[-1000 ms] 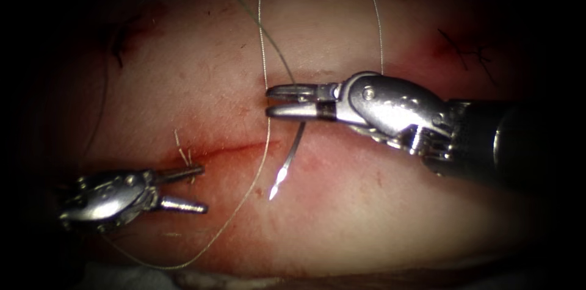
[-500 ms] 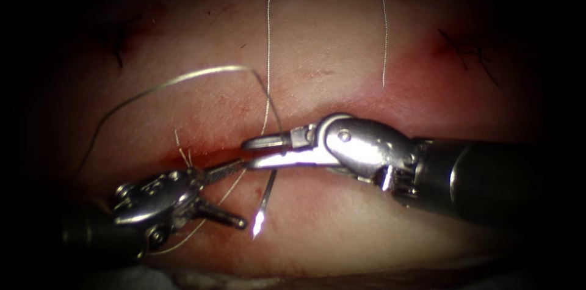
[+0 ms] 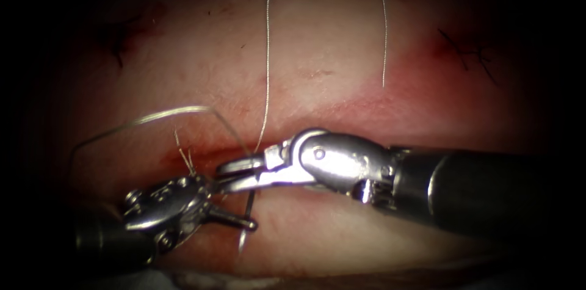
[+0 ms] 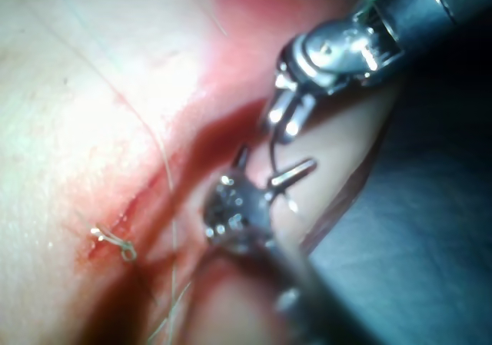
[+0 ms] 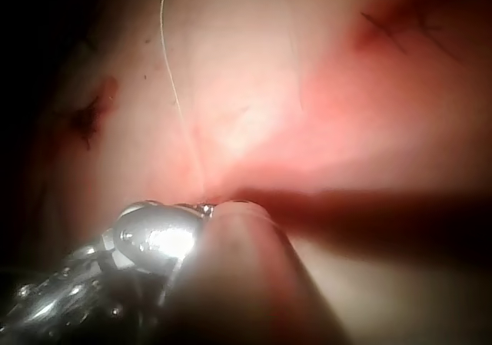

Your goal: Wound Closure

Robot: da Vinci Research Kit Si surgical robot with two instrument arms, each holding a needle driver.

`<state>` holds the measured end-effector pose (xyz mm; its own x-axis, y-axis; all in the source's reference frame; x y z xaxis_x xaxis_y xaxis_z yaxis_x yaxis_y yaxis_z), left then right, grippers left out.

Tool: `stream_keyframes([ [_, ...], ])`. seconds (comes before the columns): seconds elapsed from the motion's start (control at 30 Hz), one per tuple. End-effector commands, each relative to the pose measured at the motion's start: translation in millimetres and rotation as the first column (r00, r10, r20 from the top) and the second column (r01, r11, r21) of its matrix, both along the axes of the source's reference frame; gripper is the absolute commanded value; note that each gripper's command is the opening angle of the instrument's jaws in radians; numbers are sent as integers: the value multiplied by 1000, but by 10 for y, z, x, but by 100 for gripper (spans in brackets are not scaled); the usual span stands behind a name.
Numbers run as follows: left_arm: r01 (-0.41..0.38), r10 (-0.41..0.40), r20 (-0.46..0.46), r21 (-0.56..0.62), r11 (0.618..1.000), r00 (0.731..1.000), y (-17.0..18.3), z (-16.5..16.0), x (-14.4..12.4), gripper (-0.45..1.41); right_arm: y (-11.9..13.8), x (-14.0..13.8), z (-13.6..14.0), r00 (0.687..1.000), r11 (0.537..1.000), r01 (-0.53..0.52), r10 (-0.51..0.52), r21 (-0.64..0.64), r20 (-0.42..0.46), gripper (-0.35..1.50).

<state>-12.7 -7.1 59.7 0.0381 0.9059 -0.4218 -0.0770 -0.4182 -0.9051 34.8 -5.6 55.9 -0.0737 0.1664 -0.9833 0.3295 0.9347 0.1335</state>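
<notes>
The curved needle (image 3: 247, 220) is gripped by the right pincer (image 3: 235, 175), closed on it near its blunt end, so that the body hangs below the cut (image 3: 201, 154) with the point (image 3: 242, 246) free of the tissue (image 3: 317, 39). The left pincer (image 3: 235, 201) stands open just beside the needle, with one jaw on each side of its shaft; nothing appears to be held by it, though contact cannot be judged for sure in the endoscope view. The thread (image 3: 268, 52) rises from the right pincer and arches over the tissue above the cut. Compared with half a second ago, both tools have been brought lower and closer together. For a clean transfer, the needle should be held steady and grasped squarely across the mid-curve, clear of the point and thread.
</notes>
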Motion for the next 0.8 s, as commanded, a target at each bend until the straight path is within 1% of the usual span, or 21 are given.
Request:
stream_keyframes([
  [0.03, -15, 15, 3, 3, 1000, 1000, -7, 7, -5, 42, -4, 7, 4, 1000, 1000, 1, -1, -3, -6, -35],
  [0.07, -29, 29, 3, 2, 1000, 1000, -10, 7, -4, 14, -4, 6, 4, 1000, 1000, 2, -2, -8, -9, -35],
  [0.17, -61, 61, -6, 1, 998, 998, -15, 9, -4, 0, -4, 6, 4, 1000, 1000, 0, 0, -13, -19, -35],
  [0.27, -104, 104, -11, 6, 995, 994, -21, 10, -2, -3, -3, 6, 3, 1000, 1000, -1, 0, -12, -23, -35],
  [0.37, -119, 119, 3, 35, 992, 993, -21, 8, 0, -8, -3, 6, 2, 1000, 1000, -1, 0, -11, -23, -35],
  [0.4, -126, 126, 12, 53, 991, 992, -20, 6, 1, -13, -2, 6, 1, 1000, 1000, -11, 11, -11, -14, -35],
  [0.47, -129, 128, 17, 72, 989, 992, -19, 4, 2, -15, -2, 6, -1, 1000, 1000, -22, 22, -10, -8, -35],
  [0.5, -132, 131, 20, 73, 989, 991, -18, 3, 3, -16, -1, 6, -3, 999, 999, -38, 38, -11, 6, -15],
  [0.53, -132, 130, 20, 73, 989, 991, -18, 2, 3, -16, 0, 5, -4, 997, 998, -67, 67, -14, 32, 46],
  [0.57, -121, 119, 24, 85, 989, 993, -15, 1, 4, -21, 3, 5, -6, 984, 990, -142, 144, -26, 102, 119],
  [0.6, -112, 110, 28, 85, 990, 994, -14, 0, 5, -23, 7, 4, -8, 963, 978, -208, 210, -27, 168, 133],
  [0.63, -96, 94, 29, 85, 992, 995, -12, -1, 7, -25, 9, 4, -9, 950, 971, -240, 240, -25, 201, 140],
  [0.73, -64, 60, 44, 97, 993, 997, -8, -4, 11, -28, 17, 0, -14, 914, 952, -306, 302, -27, 271, 145],
  [0.8, -42, 37, 44, 111, 993, 998, -5, -5, 14, -28, 20, -3, -16, 889, 939, -343, 335, -32, 311, 145],
])
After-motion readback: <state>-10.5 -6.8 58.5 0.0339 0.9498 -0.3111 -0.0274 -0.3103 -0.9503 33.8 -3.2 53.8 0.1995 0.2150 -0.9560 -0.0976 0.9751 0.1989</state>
